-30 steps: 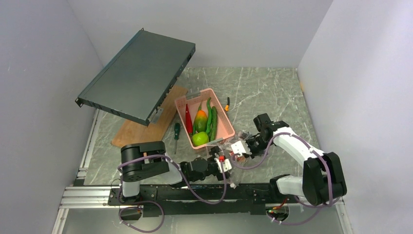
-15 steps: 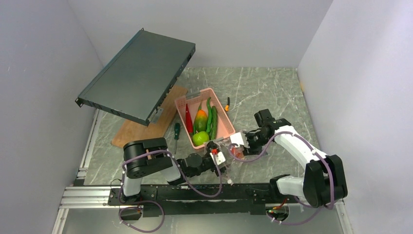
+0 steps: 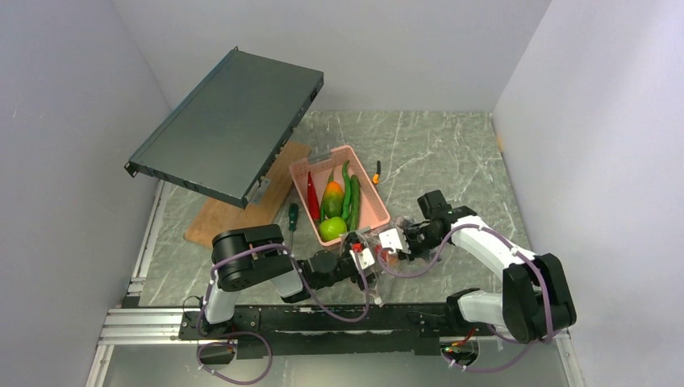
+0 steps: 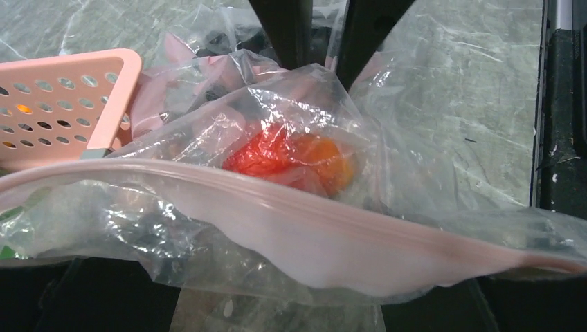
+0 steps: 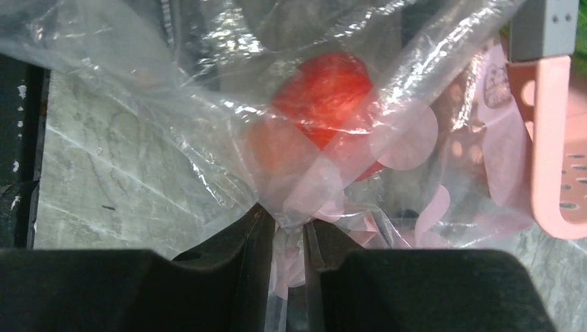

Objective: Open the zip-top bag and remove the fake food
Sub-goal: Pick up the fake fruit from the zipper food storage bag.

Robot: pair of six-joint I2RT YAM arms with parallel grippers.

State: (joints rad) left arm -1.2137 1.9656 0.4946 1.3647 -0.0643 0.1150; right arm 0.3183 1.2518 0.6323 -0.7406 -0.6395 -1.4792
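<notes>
The clear zip-top bag (image 3: 376,256) hangs crumpled between my two grippers, just in front of the pink basket. Its pink zip strip (image 4: 332,218) runs across the left wrist view. A red piece of fake food (image 4: 266,153) and an orange piece (image 4: 325,164) lie inside it; the red piece (image 5: 325,97) also shows in the right wrist view. My left gripper (image 4: 284,280) stands wide open, with the zip edge draped across the gap. My right gripper (image 5: 286,225) is shut on a pinch of the bag's plastic. More fake food fills the basket: a lime-green apple (image 3: 331,230), long green pods (image 3: 349,193) and a red chilli (image 3: 312,193).
The pink perforated basket (image 3: 377,211) sits right behind the bag. A green-handled screwdriver (image 3: 292,218) and a wooden board (image 3: 230,216) lie to its left. A dark flat metal unit (image 3: 226,121) leans over the back left. A small orange-tipped item (image 3: 377,172) lies to the right of the basket.
My right gripper opened, shifted slightly left and closed again on the bag. The left gripper moved forward and a little left, staying open under the zip edge.
</notes>
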